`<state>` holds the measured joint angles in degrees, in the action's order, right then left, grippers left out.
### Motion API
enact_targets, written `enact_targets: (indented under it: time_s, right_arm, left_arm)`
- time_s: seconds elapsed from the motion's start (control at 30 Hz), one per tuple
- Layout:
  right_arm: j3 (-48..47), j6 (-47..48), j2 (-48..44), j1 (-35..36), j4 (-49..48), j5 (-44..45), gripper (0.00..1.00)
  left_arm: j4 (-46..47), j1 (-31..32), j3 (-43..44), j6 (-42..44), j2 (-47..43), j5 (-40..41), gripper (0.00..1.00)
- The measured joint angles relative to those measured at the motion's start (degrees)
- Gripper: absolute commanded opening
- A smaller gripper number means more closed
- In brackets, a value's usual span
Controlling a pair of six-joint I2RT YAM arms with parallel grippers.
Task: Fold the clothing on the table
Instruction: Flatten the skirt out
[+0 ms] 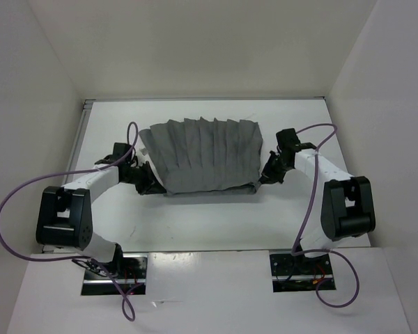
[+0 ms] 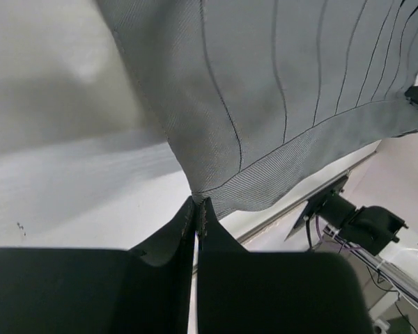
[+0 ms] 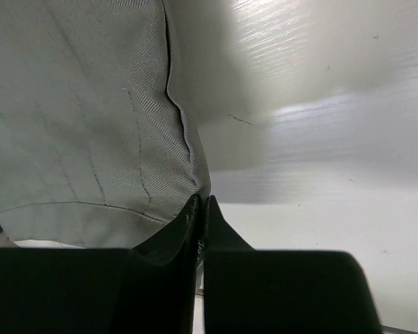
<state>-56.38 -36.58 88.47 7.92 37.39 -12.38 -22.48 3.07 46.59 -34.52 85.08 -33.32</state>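
On the left, you had the left gripper (image 1: 148,183) clamped tight on the near left corner of the clothing (image 1: 205,153). In the left wrist view the two black fingers (image 2: 174,240) met with no gap, and the grey cloth (image 2: 279,104) ran straight into their tips at the darker band (image 2: 285,174). That corner stood a little clear of the table (image 1: 209,226), and a soft shadow lay on the white surface (image 2: 70,202) beneath it.

Between your two arms, the pleated garment lay spread across the middle of the table. Its pleats ran away from the bases, its far edge fanned wider, and its dark band ran along the near edge (image 1: 216,189).

On the right, you had the right gripper (image 1: 265,177) pinched shut on the near right corner. The right wrist view showed the fingers (image 3: 223,229) pressed together with the fabric's seamed edge (image 3: 76,125) caught between them, and a shadow fell on the tabletop (image 3: 320,209) just beside the cloth. The two grippers sat at opposite ends of the same near edge, well apart. A purple cable (image 1: 14,202) looped out from each arm.
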Motion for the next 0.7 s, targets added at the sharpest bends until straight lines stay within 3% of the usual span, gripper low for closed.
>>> enact_targets:
  time_s: [0.17, 0.3, 0.47, 0.6, 0.7]
  right_arm:
    - [-3.34, 1.16, -0.15, -0.35, 1.97, -1.44, 0.00]
    - [-18.91, 2.78, 2.45, -1.03, 3.65, -0.26, 0.00]
    - [-39.26, 4.50, 4.90, -2.05, -0.26, -0.57, 0.00]
    - [-42.53, 5.64, 0.74, -2.10, -5.40, -2.10, 0.00]
    - [-40.02, 6.82, -5.99, -2.10, -8.48, -4.13, 0.00]
  left_arm:
    - [-2.34, -0.46, 3.93, 0.13, 3.23, -0.50, 0.00]
    - [-4.15, -1.95, 22.34, 0.00, 12.44, -1.16, 0.00]
    - [-1.27, -5.66, 45.48, -1.79, 17.97, -8.35, 0.01]
    - [1.64, -8.33, 57.61, -3.06, 17.07, -15.34, 0.01]
    - [1.97, -9.73, 57.00, -3.30, 12.70, -19.78, 0.01]
